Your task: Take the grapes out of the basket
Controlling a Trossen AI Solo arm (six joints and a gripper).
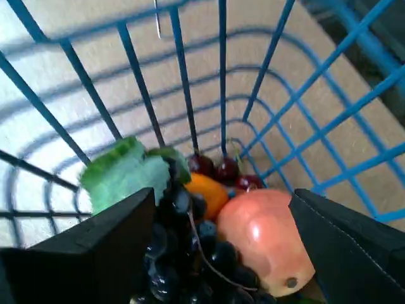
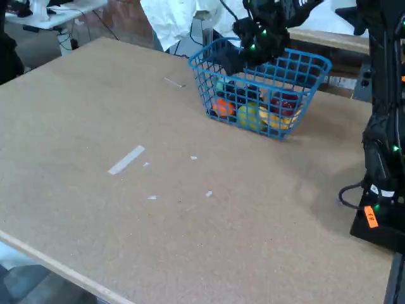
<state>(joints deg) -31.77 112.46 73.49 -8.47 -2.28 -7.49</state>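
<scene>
One blue wire basket [image 1: 329, 120], wrist view, contents listed left to right. Left gripper finger [image 1: 95, 253], black, high, near basket's rim. Pale green leaf [image 1: 123, 174] beyond that finger. Grapes [image 1: 190, 253], black-purple bunch, on basket floor between the two fingers, lower than the left one. Orange fruit [image 1: 205, 193] behind the bunch; dark red cherries [image 1: 224, 170] further back. Peach-pink fruit [image 1: 269, 237] right of grapes. Gripper [image 1: 215, 253] spread wide, nothing clamped. Fixed view: basket on tan table [image 2: 158, 209], far side.
</scene>
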